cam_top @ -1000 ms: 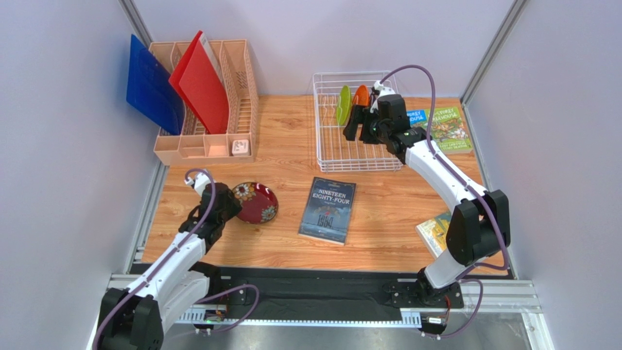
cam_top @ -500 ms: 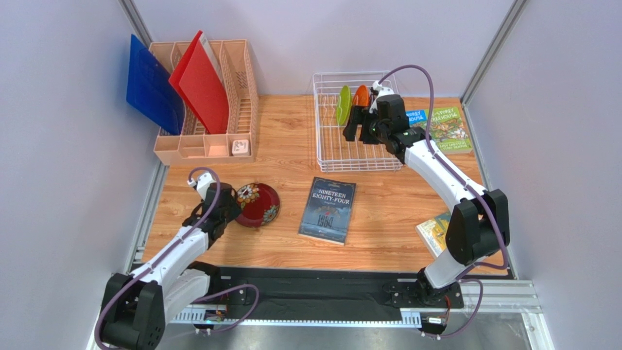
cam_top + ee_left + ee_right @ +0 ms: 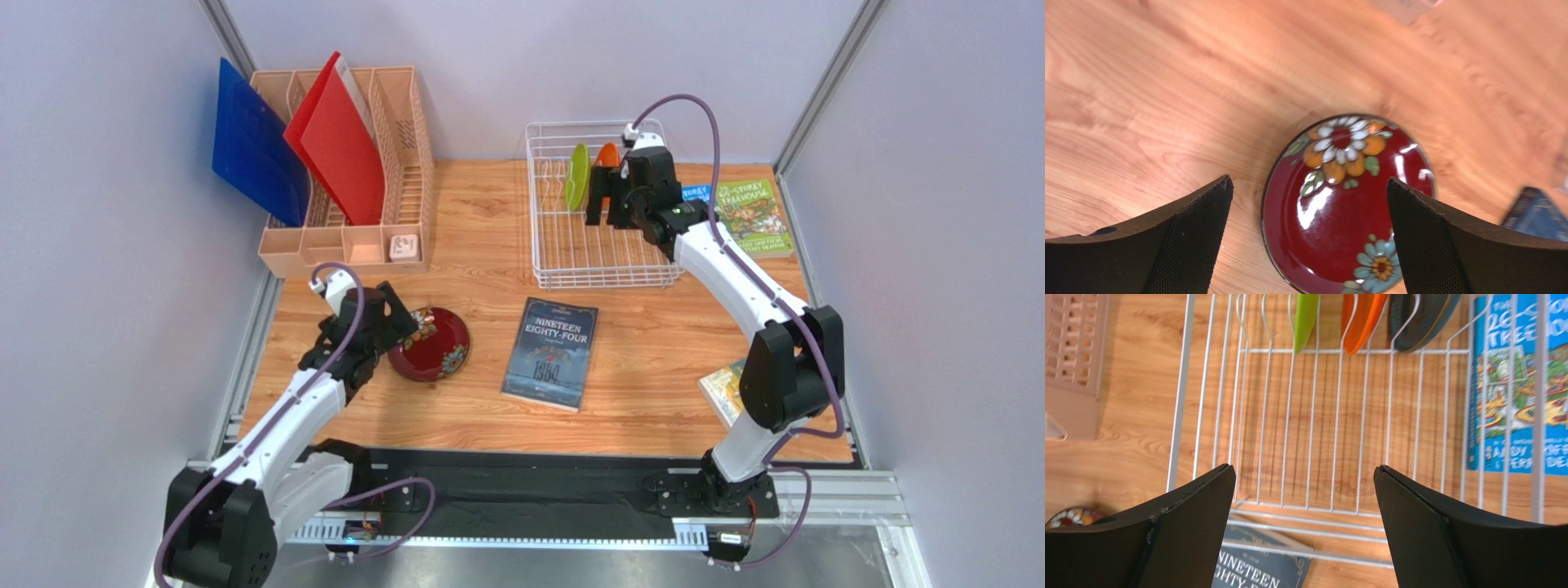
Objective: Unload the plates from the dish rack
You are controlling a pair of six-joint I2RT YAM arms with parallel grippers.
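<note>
red plate (image 3: 437, 346) on table (image 3: 662, 349) | green plate (image 3: 577, 175), orange plate (image 3: 607, 157) in dish rack (image 3: 577, 255)

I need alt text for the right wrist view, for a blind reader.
Green plate, orange plate and grey plate stand on edge in a white wire rack, seen between the open right claw's black fingers. A blue book lies beside the rack.

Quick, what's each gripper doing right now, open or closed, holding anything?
Left gripper: open, empty, over the dark red floral plate.
Right gripper: open, empty, over the dish rack.
</note>
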